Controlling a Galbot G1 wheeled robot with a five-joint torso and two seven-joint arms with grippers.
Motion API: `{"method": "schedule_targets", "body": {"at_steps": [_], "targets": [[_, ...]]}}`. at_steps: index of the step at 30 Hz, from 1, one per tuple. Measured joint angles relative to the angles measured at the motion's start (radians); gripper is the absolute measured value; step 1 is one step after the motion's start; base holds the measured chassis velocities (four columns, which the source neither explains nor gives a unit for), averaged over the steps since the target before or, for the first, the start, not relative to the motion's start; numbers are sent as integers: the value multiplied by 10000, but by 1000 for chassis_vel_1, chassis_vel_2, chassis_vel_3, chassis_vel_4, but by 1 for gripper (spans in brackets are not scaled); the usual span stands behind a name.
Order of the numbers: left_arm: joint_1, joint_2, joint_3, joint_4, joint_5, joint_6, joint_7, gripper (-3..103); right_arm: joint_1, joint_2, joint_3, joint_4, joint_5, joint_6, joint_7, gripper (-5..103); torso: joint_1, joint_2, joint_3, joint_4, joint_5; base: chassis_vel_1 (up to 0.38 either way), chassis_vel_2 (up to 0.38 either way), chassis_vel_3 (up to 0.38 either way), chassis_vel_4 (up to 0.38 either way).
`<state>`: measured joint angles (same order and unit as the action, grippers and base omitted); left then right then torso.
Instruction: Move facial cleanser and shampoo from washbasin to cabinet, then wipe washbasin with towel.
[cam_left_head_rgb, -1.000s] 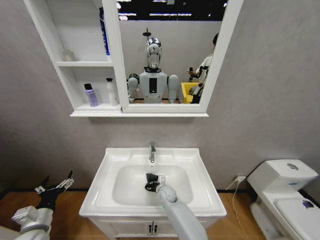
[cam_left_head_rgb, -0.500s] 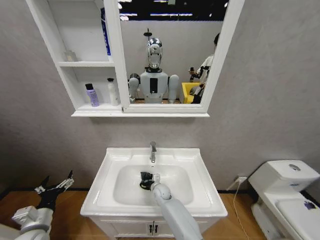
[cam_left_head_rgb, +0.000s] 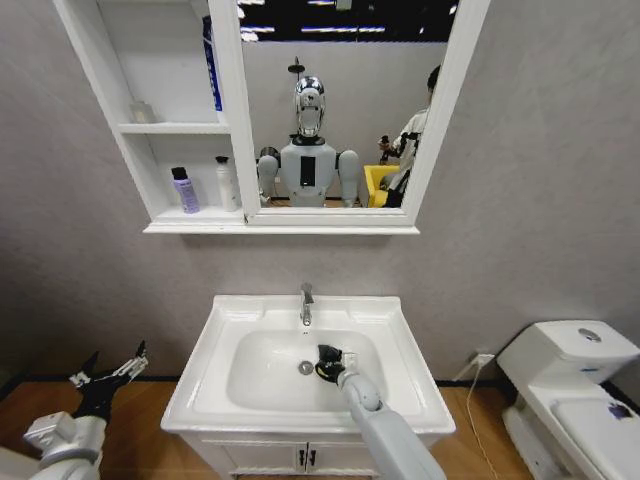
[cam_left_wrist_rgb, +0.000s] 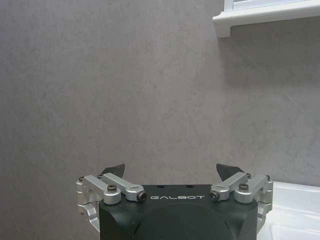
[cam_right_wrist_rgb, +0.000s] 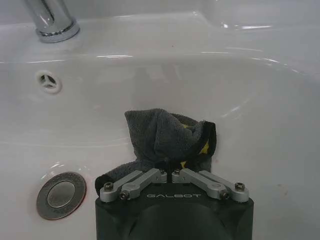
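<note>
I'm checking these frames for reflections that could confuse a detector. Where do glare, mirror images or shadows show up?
Head view: the cabinet mirror reflects the robot, a person and ceiling lights. Right wrist view: bright streaks of glare run across the glossy washbasin, the chrome tap shines, and the towel held in the right gripper casts a soft shadow on the bowl. Left wrist view: the shelf edge throws a faint shadow onto the grey wall.

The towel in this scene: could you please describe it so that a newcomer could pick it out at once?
Find the white washbasin under the mirrored cabinet, and look into its bowl, just beside the round metal drain. There the right gripper is shut on the towel, a small, bunched dark cloth pressed against the bowl. It is the only soft, dark thing on all that white ceramic.
</note>
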<state>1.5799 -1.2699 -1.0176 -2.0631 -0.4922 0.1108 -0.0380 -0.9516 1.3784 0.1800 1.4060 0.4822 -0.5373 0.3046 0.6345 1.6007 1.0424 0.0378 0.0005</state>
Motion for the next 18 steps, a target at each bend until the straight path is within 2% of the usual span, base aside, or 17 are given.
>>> {"method": "schedule_targets", "body": {"at_steps": [3, 5, 6, 9, 10, 13, 14, 17, 18], "targets": [[0, 0, 0, 0, 0, 0, 0, 100, -149, -112, 286, 161, -285, 125, 53, 0, -1, 0, 0, 3, 0, 0, 0, 0, 0], [0, 0, -1, 1, 0, 0, 0, 100, -335, -243, 461, 387, -1124, 382, 11, 0, 0, 0, 1, 0, 0, 0, 0, 0, 0], [0, 0, -1, 1, 0, 0, 0, 100, -335, -243, 461, 387, -1124, 382, 11, 0, 0, 0, 1, 0, 0, 0, 0, 0, 0], [0, 0, -1, 0, 0, 0, 0, 100, -534, -371, 598, 852, -2426, 720, -74, 0, 2, -3, 5, -13, -5, 0, 0, 0, 0], [0, 0, -1, 0, 0, 0, 0, 100, -534, -371, 598, 852, -2426, 720, -74, 0, 2, -3, 5, -13, -5, 0, 0, 0, 0], [0, 0, 0, 0, 0, 0, 0, 100, -569, -430, 658, 1265, -3438, 1309, -199, 0, 5, -4, 6, -22, -7, 0, 0, 0, 0], [0, 0, 0, 0, 0, 0, 0, 100, -569, -430, 658, 1265, -3438, 1309, -199, 0, 5, -4, 6, -22, -7, 0, 0, 0, 0], [0, 0, 0, 0, 0, 0, 0, 100, -436, -483, 771, 1704, -4200, 2126, -415, 0, 5, -4, 4, -15, -8, 0, 0, 0, 0], [0, 0, 0, 0, 0, 0, 0, 100, -436, -483, 771, 1704, -4200, 2126, -415, 0, 5, -4, 4, -15, -8, 0, 0, 0, 0]]}}
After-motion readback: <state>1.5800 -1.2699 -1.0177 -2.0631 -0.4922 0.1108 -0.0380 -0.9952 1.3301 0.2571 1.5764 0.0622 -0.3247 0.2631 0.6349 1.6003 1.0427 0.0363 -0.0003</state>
